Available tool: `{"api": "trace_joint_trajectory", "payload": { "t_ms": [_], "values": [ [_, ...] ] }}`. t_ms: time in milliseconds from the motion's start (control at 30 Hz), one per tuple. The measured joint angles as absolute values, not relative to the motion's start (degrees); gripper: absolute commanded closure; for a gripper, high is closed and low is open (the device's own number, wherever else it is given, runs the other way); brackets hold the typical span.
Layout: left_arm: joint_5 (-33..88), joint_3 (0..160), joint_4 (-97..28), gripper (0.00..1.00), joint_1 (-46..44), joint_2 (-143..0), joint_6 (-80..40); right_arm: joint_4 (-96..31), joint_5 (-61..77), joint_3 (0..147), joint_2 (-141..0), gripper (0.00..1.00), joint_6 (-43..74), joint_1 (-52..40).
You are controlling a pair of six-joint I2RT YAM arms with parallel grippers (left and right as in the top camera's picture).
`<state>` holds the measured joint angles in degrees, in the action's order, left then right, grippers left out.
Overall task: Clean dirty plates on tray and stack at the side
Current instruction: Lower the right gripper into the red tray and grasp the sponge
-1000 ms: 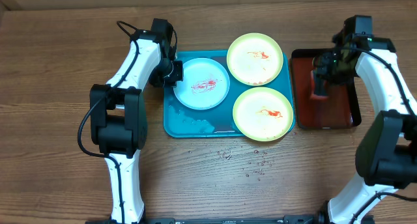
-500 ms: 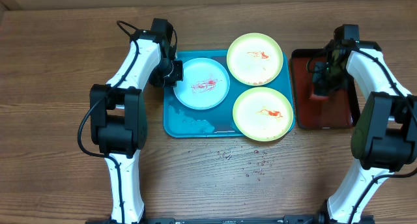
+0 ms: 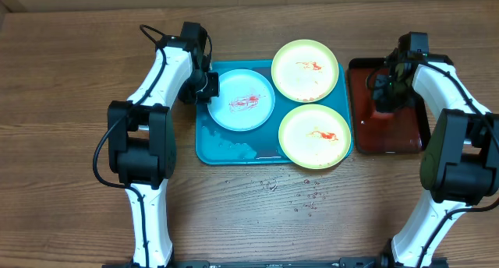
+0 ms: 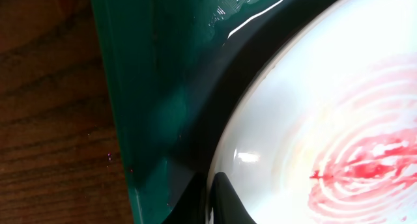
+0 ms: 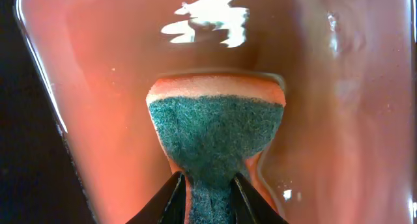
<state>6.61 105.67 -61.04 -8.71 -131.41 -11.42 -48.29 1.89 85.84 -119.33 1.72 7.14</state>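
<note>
The sponge (image 5: pixel 215 136) is pinched in the right gripper (image 5: pixel 207 180) and should be squeezed again in the red tray, while the left gripper (image 3: pixel 209 85) is closed by the plate (image 3: pixel 245 100).

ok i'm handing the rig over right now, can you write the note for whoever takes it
Left claw: shut on the left rim of the blue-white plate.
Right claw: shut on the sponge, over the red tray.
Plates: the blue-white plate, far yellow-green plate and near yellow-green plate all lie on the teal tray, each smeared red.
Done: sponge gripped; nothing cleaned or stacked.
Left: scrub all three, stack them at the side.
</note>
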Motion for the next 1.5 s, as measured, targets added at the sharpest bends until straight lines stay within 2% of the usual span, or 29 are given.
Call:
{"api": "trace_joint_trajectory", "payload": {
  "t_ms": [433, 1067, 1133, 1233, 1300, 1500],
  "values": [
    [6.6, 105.7, -61.1, 0.96, -8.7, -131.4, -11.4, -57.6, 1.9, 92.4, -119.5, 0.69, 1.5, 7.2],
    [6.6, 105.7, -61.1, 0.96, -8.7, -131.4, -11.4, -52.5, 0.1, 88.1, -119.5, 0.67, -2.4, 7.1],
    [6.6, 105.7, -61.0, 0.96, -8.7, -131.4, -11.4, -51.3, 0.3, 86.5, -119.6, 0.71, -2.6, 7.1],
    [6.6, 105.7, -61.1, 0.96, -8.7, -131.4, -11.4, -49.9, 0.7, 85.0, -119.6, 0.83, -2.8, 7.1],
    [6.6, 105.7, -61.1, 0.96, -8.7, -131.4, -11.4, -49.6, 0.7, 84.9, -119.6, 0.96, -2.4, 7.2],
    [6.6, 105.7, -61.0, 0.96, -8.7, -131.4, -11.4, -51.7, 1.0, 85.7, -119.6, 0.96, -1.3, 7.1]
  ]
}}
